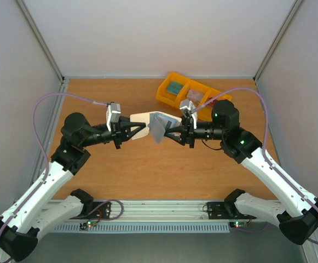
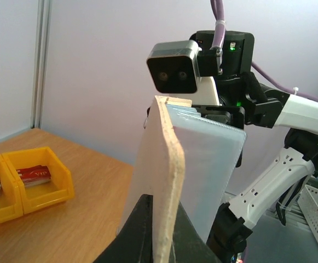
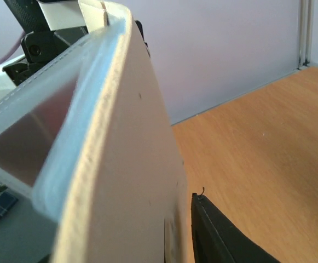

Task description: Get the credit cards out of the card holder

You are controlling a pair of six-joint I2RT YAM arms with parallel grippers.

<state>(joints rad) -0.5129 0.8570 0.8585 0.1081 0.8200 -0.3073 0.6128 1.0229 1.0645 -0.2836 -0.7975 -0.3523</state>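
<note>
**Holder held up btw. both arms, card pull not yet done**

Our left gripper (image 2: 161, 242) is pressed together on the cream edge of the card holder (image 2: 202, 164). It holds the holder upright in the air above the counter (image 1: 120, 175), approx. midway btw. the two arms. Our right gripper (image 1: 173, 133) is at the holder's opposite side, touching or just beside its grey-blue inside. We cannot tell whether it's spread or pinching anything: its wrist view shows only one finger (image 3: 219, 241) beside the cream outer face. No credit cards show clearly in the pockets.

To do this step well, we judge the left should grip firm w/o bending the holder. The right should find a card's exposed edge & pull straight along the pocket, not across it. A red card (image 2: 34, 173) lies in the yellow bin (image 2: 44, 200), well apart from the holder.
</note>
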